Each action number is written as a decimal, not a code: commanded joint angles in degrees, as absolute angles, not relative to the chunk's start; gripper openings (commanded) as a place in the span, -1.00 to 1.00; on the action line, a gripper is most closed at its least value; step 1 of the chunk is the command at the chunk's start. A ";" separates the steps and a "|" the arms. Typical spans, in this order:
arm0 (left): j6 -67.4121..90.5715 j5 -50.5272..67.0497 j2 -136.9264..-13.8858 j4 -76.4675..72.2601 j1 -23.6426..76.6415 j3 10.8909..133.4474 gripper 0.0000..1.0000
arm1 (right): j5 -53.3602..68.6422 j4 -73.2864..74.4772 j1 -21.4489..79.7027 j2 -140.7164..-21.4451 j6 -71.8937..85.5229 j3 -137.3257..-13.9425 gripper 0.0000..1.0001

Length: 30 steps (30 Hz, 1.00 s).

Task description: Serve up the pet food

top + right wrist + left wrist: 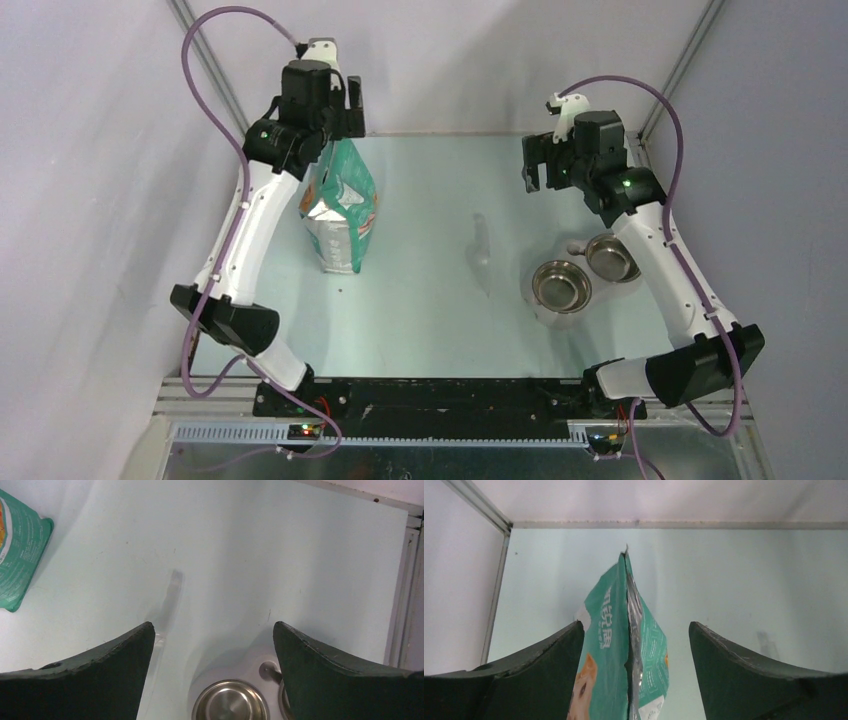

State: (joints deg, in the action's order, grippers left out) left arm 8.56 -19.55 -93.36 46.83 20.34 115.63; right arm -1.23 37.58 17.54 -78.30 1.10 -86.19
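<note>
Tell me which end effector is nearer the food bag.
Left. The left end effector hangs just above the bag's top; the right end effector is across the table, by the bowls.

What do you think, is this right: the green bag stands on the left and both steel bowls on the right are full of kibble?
No: the top view shows the near steel bowl and the far steel bowl empty. The green bag does stand on the left.

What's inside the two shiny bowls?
Only bare shiny steel shows inside the nearer bowl. The farther bowl looks empty too, but the right arm covers part of its rim.
</note>
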 commanded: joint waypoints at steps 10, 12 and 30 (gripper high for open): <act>6.96 -19.48 -88.92 56.74 20.30 111.72 0.24 | 2.15 35.16 18.31 -79.23 2.26 -86.99 0.77; 6.34 -19.32 -87.83 58.34 20.30 111.44 0.13 | 2.38 35.01 18.61 -79.57 2.26 -87.21 0.76; 7.91 -1.17 -91.08 54.48 20.37 115.52 -1.00 | 7.83 34.57 24.77 -90.00 6.07 -96.64 0.71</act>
